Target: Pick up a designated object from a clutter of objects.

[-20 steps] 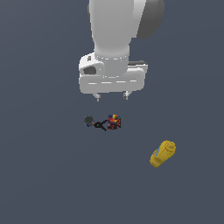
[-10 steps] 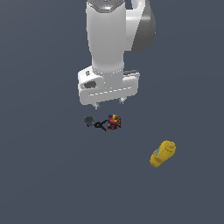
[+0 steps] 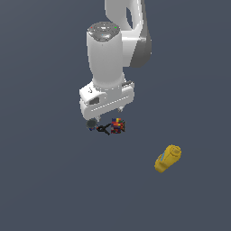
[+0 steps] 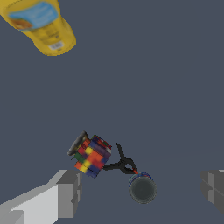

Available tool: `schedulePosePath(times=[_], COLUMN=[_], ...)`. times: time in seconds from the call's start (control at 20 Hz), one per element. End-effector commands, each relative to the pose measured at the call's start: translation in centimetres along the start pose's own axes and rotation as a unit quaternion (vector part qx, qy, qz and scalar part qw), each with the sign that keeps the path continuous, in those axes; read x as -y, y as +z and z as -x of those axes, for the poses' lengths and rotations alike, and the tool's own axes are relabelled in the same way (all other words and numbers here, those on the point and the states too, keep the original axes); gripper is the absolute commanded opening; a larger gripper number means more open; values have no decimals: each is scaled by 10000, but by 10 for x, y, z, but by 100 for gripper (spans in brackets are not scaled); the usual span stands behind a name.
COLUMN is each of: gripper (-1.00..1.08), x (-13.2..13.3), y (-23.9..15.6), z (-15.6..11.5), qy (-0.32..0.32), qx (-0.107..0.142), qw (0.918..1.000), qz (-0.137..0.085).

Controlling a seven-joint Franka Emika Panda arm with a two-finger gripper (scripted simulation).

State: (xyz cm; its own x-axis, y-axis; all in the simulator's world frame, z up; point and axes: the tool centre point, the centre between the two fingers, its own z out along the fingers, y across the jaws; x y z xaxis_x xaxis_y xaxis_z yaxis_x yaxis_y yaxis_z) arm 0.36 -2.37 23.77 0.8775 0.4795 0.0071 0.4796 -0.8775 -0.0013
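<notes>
Three small items crowd together — I judge the black clamp (image 4: pixel 121 165) light, stiff, thin; I'd pinch its middle. Gripper (image 4: pixel 142 192) hangs spread wide, empty.

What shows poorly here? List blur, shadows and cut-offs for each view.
Exterior view: flat, shadowless render; the thin black piece, grey can and multicoloured block are tiny and pixelated. Wrist view: sharper on them, but the yellow bottle is cropped, and the fingers show only at the frame edges.
</notes>
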Motion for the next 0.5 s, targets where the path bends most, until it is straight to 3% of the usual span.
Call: schedulePosePath(times=[0.0,0.45], gripper=[100,100], x=[-2,-8], y=[11,49], z=[3,16], qy=[-298,-1342], qx=[1,11], qw=[9996,9910], qz=[2,5])
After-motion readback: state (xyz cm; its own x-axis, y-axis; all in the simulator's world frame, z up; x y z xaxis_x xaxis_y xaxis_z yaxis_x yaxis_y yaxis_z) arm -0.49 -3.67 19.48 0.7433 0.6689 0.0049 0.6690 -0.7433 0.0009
